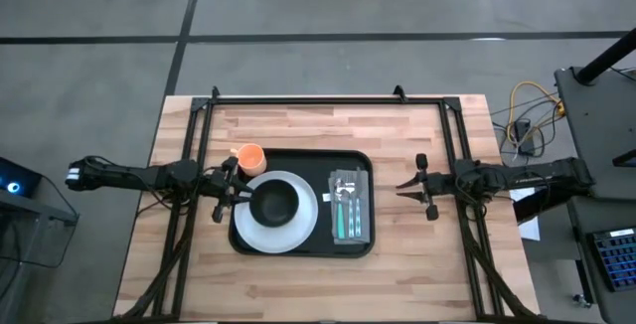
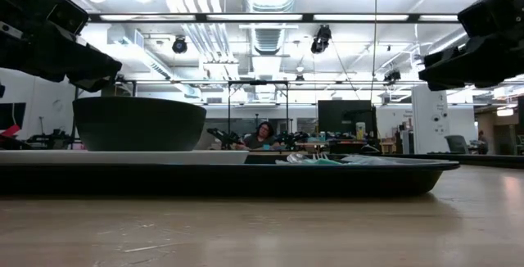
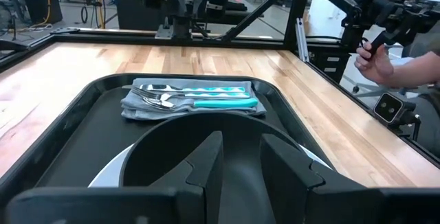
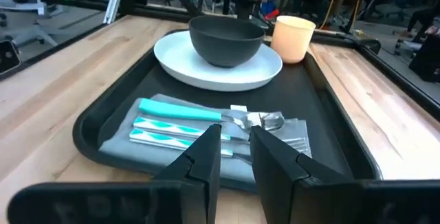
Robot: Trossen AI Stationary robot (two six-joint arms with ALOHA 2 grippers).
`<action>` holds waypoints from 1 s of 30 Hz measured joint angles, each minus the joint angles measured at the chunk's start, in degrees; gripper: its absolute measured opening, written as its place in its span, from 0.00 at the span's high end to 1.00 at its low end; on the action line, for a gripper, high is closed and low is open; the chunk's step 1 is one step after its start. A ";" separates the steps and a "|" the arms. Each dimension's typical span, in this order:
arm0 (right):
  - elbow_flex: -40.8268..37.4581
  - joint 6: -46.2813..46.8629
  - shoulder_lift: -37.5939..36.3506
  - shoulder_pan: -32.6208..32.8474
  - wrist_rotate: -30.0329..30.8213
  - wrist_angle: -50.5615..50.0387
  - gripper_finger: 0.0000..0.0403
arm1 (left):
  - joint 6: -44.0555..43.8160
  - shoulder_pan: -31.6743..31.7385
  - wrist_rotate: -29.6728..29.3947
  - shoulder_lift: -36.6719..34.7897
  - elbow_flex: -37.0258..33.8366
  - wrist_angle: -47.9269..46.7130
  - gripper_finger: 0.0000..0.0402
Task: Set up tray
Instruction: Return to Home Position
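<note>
1. While both arms hang low at either side, the tray (image 1: 303,165) lies flat in the middle of the wooden table (image 1: 298,130), with bare wood showing all round it.
2. On the tray's left half sits a white plate (image 1: 260,233) with a black bowl (image 1: 275,203) on it. An orange cup (image 1: 249,157) stands at the tray's corner, just beside the plate.
3. On the right half, a gray napkin (image 1: 364,227) carries the cutlery (image 1: 345,210), the pieces laid side by side (two handles are teal-patterned).
4. The left gripper (image 1: 237,195) hovers over the tray's left rim, right by the bowl and plate. Its fingers are a narrow gap apart with nothing between them.
5. The right gripper (image 1: 399,187) is clear of the tray, over bare wood just to its right, tips facing the napkin. It too is narrowly parted and empty.
6. A black frame (image 1: 298,99) runs along one long edge of the table and down both sides beneath the arms, so the open room is the wood in between.
7. Past the table's edge, the left wrist view catches a person's hand (image 3: 375,59) on a dark handle. In the low view someone (image 2: 264,133) sits far back in the room.
</note>
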 joint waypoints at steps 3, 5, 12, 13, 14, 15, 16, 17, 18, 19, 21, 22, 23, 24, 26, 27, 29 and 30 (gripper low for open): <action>0.36 0.29 -1.99 0.00 -0.08 -1.79 0.83 | -0.01 0.00 0.00 0.00 0.00 0.00 0.80; 1.56 -0.09 -2.77 0.00 -1.68 -4.72 0.83 | -0.01 0.02 0.00 0.00 0.00 0.02 0.80; 5.94 -3.88 -3.73 0.00 -2.78 -15.93 0.83 | -0.01 0.02 0.00 0.00 0.00 0.02 0.80; 6.28 -4.61 -3.65 0.00 -2.78 -16.66 0.83 | 0.00 0.01 0.00 0.00 0.00 0.02 0.80; 6.48 -5.49 -3.57 0.00 -2.76 -16.91 0.83 | 0.01 0.01 0.00 0.00 0.00 0.02 0.80; 6.48 -5.51 -3.48 0.00 -2.76 -16.83 0.83 | -0.01 0.02 -0.02 0.00 0.00 0.02 0.80; 6.30 -5.39 -3.48 0.00 -2.75 -16.51 0.83 | -0.01 0.02 0.00 0.00 0.00 0.02 0.80; 6.04 -5.93 -3.48 0.00 -2.71 -16.09 0.83 | 0.01 0.02 0.00 0.00 0.00 0.02 0.80; 5.73 -6.83 -3.48 0.00 -2.61 -15.98 0.83 | -0.01 0.02 0.00 0.00 0.00 0.02 0.80; 5.39 -7.22 -3.48 0.00 -2.61 -15.61 0.83 | -0.01 0.02 0.00 0.00 0.00 0.02 0.80; 4.88 -7.19 -3.46 -0.02 -2.61 -14.52 0.83 | 0.01 0.02 0.00 0.00 0.00 0.02 0.80; 4.66 -7.14 -3.48 -0.02 -2.62 -14.46 0.83 | 0.00 0.02 0.00 0.00 0.00 0.02 0.80; 4.39 -7.24 -3.48 -0.01 -2.63 -14.26 0.83 | 0.00 0.02 0.00 0.00 0.00 0.02 0.80; 4.27 -7.29 -3.44 -0.03 -2.61 -14.07 0.83 | 0.00 0.02 0.00 0.00 0.00 0.02 0.80; 4.07 -7.32 -3.37 -0.04 -2.72 -13.18 0.83 | 0.00 0.01 -0.01 0.00 0.00 0.02 0.80; 3.94 -7.57 -3.48 -0.04 -2.82 -12.65 0.83 | -0.01 0.01 0.00 0.00 0.00 0.02 0.80; 3.69 -7.74 -3.48 -0.04 -3.08 -11.37 0.83 | 0.01 0.00 0.00 0.00 0.00 0.04 0.80; 3.30 -7.90 -3.46 -0.04 -3.81 -10.14 0.83 | 0.01 0.02 0.00 0.00 0.00 0.02 0.80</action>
